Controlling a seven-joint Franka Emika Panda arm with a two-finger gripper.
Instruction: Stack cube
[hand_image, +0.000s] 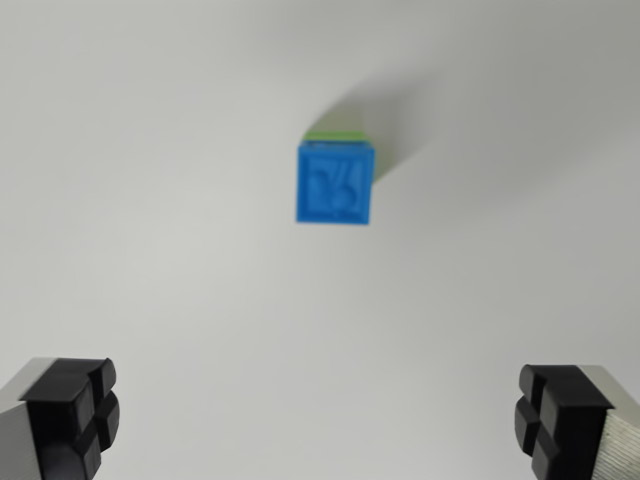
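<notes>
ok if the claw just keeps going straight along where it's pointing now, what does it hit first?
Probably bare white surface. The claw is open and empty, pointing down. The blue cube on the green cube sits further up the wrist view, off that line. Depth is unclear, so that is a guess.

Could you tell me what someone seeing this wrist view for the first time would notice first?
The eye goes straight to the blue cube just above the picture's centre, bright against the plain white surface; a green cube shows as a thin edge beneath it, so it appears stacked. Next come the black fingertips in the bottom corners: the gripper is wide open and holds nothing.
</notes>
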